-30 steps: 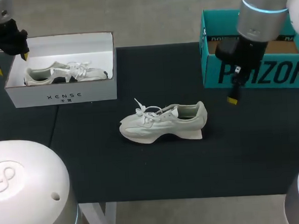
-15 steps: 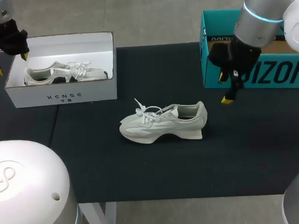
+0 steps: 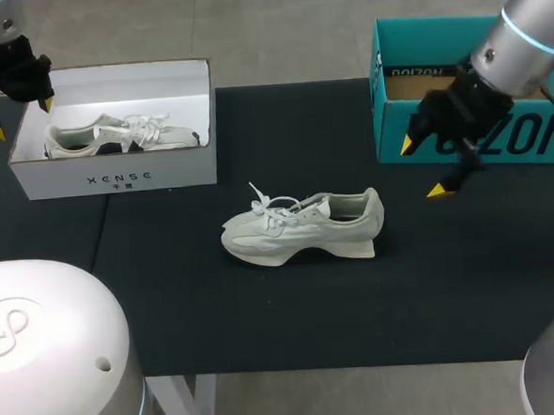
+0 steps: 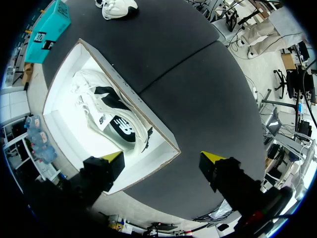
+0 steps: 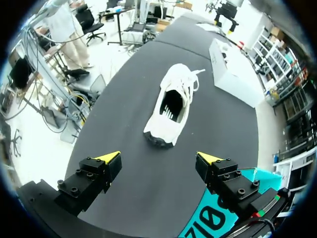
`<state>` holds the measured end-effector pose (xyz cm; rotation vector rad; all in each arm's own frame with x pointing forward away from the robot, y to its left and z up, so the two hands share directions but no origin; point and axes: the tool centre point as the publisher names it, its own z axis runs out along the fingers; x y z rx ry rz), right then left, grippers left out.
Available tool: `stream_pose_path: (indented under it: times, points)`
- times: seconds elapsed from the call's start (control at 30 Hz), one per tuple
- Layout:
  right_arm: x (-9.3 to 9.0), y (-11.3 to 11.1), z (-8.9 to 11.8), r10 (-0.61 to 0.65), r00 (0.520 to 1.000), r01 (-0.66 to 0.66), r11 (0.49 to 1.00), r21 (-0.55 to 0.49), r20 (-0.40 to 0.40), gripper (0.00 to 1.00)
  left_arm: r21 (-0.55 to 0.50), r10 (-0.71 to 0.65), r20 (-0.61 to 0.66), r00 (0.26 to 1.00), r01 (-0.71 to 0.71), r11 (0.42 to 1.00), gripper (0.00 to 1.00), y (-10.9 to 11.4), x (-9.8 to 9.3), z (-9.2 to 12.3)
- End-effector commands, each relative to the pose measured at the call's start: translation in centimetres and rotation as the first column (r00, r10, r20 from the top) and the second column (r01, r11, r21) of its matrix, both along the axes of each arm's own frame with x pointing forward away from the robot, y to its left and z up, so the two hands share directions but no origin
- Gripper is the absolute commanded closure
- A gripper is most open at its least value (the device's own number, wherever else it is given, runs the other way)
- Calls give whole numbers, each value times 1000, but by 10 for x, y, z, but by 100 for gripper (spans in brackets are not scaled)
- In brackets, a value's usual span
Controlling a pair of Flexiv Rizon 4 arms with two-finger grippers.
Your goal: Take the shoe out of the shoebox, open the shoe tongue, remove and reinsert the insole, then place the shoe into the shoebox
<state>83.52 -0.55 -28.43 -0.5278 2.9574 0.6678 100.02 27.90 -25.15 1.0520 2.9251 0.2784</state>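
Head view puts the shoe (image 3: 302, 227) upright on its sole near the middle of the table (image 3: 265, 312), well apart from the white shoebox (image 3: 115, 180). Its toe points toward that box and its heel toward the right gripper (image 3: 423, 168), which hangs just in front of the teal box (image 3: 391, 149) with its 2 fingers spread and nothing between them. I judge the main danger is that 1 finger meets the heel collar before the other. The shoe looks light and nothing holds it, so it may slide or tip over. The loose laces (image 3: 263, 204) could also catch a yellow tip. The left gripper (image 3: 21, 119), also spread and empty, hovers at a corner of the white shoebox, where a second shoe (image 3: 113, 135) lies. A low move there could knock the rim. Black cloth with a seam covers the table, and bare surface shows on all sides of the shoe.
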Motion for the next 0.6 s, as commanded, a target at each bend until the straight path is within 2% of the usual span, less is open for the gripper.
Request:
stream_pose_path:
  times: [0.03, 0.1, 0.17, 0.23, 0.27, 0.33, 0.6]
  points:
    - [-1, -5, -4, 74, 997, -74, 993, 95, 8, 0, -1, -2, 1, 1000, 2, 1000, 0, 1, -1, 0]
    - [-3, -2, -10, 47, 999, -44, 991, 123, -23, 0, -1, -2, 1, 1000, 2, 1000, 0, 1, -1, 0]
    - [-2, 1, -21, -26, 999, 30, 993, 111, -40, 0, -1, -2, 1, 1000, 2, 1000, 0, 1, -1, 0]
    - [-5, 2, -27, -113, 990, 125, 981, 149, -86, 0, -1, -2, 1, 1000, 2, 1000, 0, 1, -1, 0]
    - [-5, 1, -30, -131, 990, 136, 985, 103, -60, 0, -1, -2, 1, 1000, 2, 1000, 0, 1, -1, 0]
    - [-6, 1, -33, -187, 981, 194, 969, 153, -58, 0, -1, -2, 1, 1000, 2, 1000, 0, 1, -1, 0]
    - [-4, 7, -61, -286, 957, 289, 940, 182, -44, 0, -1, -2, 1, 1000, 2, 1000, 0, 1, -1, 0]
